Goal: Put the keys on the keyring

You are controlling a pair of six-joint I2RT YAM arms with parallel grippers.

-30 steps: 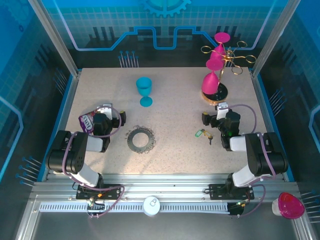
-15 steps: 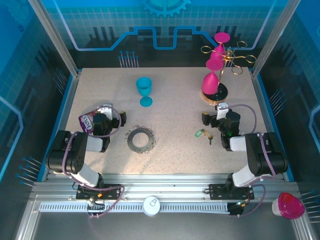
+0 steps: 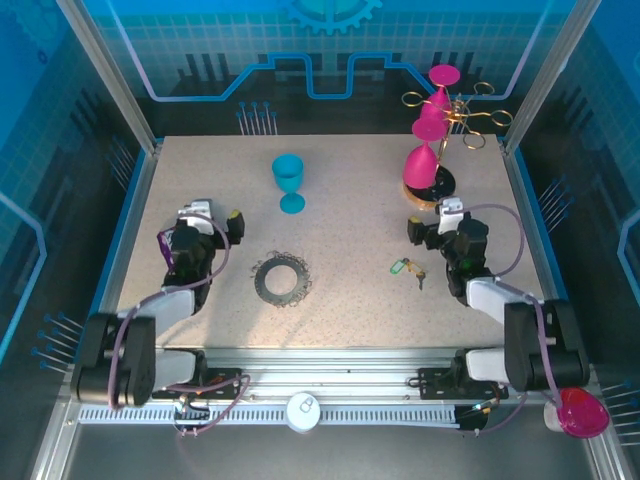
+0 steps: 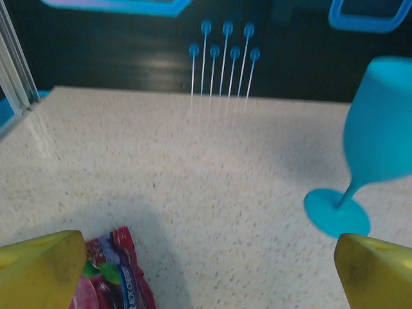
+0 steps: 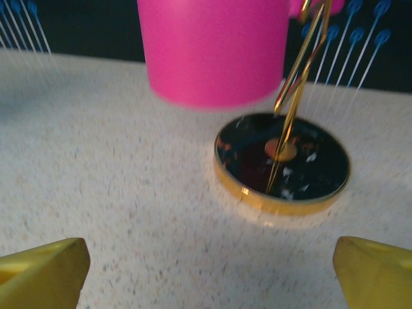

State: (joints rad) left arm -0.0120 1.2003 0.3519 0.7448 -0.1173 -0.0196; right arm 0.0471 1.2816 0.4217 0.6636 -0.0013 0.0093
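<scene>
Speckled beige tabletop (image 3: 350,210) inside a blue-walled cell carried everything, and the relation that mattered sat on its right half: the small bunch of metal keys with a bright green plastic tag (image 3: 407,269) lay flat just inboard of the right gripper (image 3: 438,226) and nearer the arm bases, apart from it. Its long axis ran roughly side to side, with the green tag at the left end. The right arm was plainly the closer one, yet its spread, empty jaws pointed away from the keys, toward the gold wire rack's round dark base (image 5: 282,161) and an upturned pink plastic goblet (image 5: 212,51). It would probably need to draw back and dip. The dark grey frilly-edged metal keyring (image 3: 281,279) lay flat well to the left of the keys, bare table between them, nearer the left gripper (image 3: 205,226), whose jaws were likewise wide and empty. That gripper faced the blue plastic goblet (image 3: 289,180), a purple snack packet (image 4: 119,273) by its left finger. Nothing blocked the keys – the rack stood just beyond.
</scene>
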